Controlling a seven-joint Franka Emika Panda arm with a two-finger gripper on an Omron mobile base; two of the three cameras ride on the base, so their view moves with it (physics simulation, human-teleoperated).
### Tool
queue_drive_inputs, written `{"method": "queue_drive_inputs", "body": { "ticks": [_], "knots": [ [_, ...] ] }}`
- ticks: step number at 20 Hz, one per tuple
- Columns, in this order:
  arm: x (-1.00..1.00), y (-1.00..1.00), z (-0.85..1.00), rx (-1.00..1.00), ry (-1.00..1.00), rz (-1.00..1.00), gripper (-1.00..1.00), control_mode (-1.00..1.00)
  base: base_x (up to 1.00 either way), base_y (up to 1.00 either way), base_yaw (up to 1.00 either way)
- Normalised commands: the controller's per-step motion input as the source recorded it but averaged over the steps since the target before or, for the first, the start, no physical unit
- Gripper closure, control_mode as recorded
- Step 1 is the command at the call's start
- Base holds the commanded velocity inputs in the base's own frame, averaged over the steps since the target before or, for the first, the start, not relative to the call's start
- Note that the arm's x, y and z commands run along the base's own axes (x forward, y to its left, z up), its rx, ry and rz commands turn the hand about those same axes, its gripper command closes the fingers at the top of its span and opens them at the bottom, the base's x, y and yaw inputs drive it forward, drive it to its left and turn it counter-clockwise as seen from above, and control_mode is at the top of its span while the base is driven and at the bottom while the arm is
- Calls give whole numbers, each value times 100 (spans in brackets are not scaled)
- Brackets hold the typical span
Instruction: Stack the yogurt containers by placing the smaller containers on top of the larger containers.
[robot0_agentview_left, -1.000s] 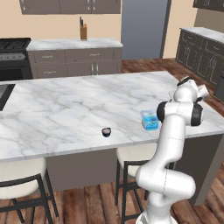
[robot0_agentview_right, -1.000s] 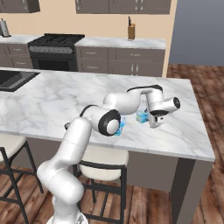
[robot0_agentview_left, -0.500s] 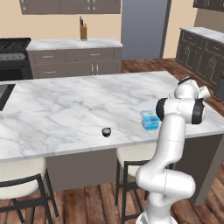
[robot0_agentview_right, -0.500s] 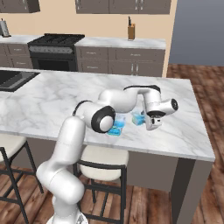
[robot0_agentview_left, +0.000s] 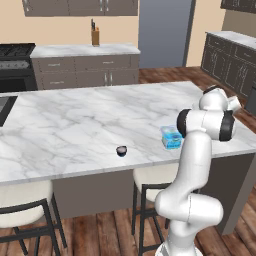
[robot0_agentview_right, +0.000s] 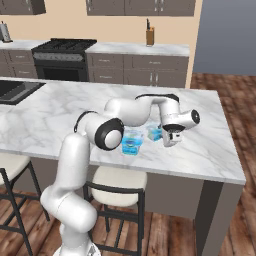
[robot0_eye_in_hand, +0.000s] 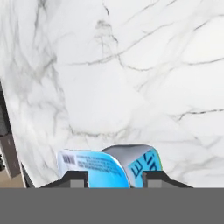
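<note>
Gripper: seen in the right base view (robot0_agentview_right: 171, 140), hanging low over the marble island counter (robot0_agentview_right: 210, 150), pointing down toward it. In the hand view the two dark finger tips (robot0_eye_in_hand: 74, 179) rise at the bottom edge with a wide gap between them, so the jaws stand well apart.
Gripper contents: a small blue-labelled pack (robot0_eye_in_hand: 111, 165) sits in the gap between the tips in the hand view, lying tilted with a barcode on its pale-blue top face and a grey side showing. In the right base view the same small blue pack (robot0_agentview_right: 154, 133) is held in the gripper's fingers and has moved along with it.
Blue tub: translucent light-blue tub with a paler rim, upright on the counter near the front edge (robot0_agentview_right: 132, 142); in the left base view it stands close behind the arm's elbow (robot0_agentview_left: 171, 136). What is inside cannot be made out.
Dark cup: tiny round dark cup with a lighter rim (robot0_agentview_left: 121, 150), upright on the counter near the front edge, well apart from the blue tub, to its left in the left base view. Nothing rests on either one.
Counter: white marble with grey veins, bare around the cup.
Surroundings: stools (robot0_agentview_left: 22, 210) under the counter's front; a stove (robot0_agentview_right: 65, 46) and a knife block (robot0_agentview_right: 149, 36) on the back counter.
</note>
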Motion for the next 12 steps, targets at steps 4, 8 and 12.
{"method": "queue_drive_inputs", "body": {
  "ticks": [4,8,12],
  "knots": [
    [1,-16,35,0,1,-2,100,-100,0,0,0],
    [-6,-11,39,0,0,0,100,-100,0,0,0],
    [-20,-2,42,0,0,0,100,-100,0,0,0]
  ]
}}
